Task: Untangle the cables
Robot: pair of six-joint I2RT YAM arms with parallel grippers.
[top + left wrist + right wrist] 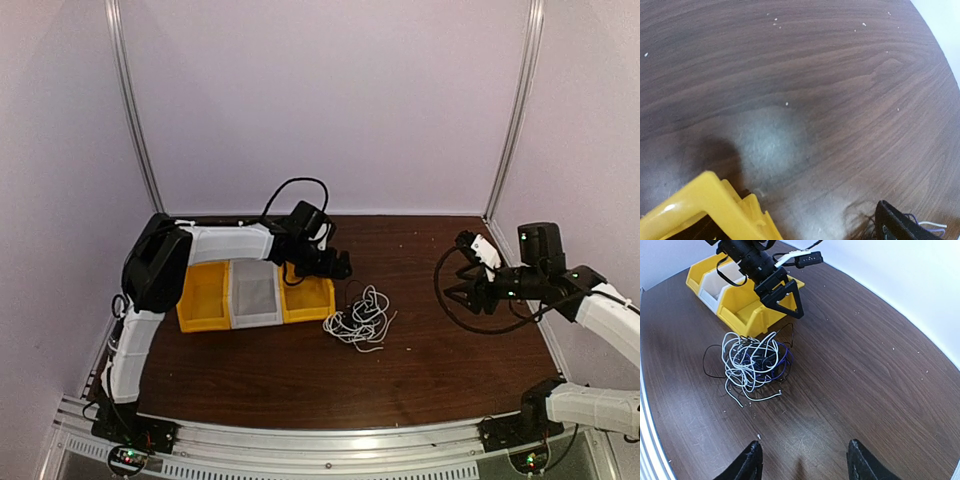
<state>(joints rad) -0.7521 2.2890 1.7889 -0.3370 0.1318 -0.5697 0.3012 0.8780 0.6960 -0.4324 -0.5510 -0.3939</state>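
Dark wooden surface [300,380] from above: the cables [360,322] lie in one knotted pile at mid-surface, just right of the yellow bins [205,300]; nothing looks separated yet. Left wrist view shows a bin corner and the pile's edge. Right wrist view: the right gripper [802,462] stands apart, empty, facing the pile; the left gripper [785,302] hangs spread and empty beyond it.

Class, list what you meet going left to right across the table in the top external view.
In order: yellow bin → white bin → second yellow bin → cables → right gripper.
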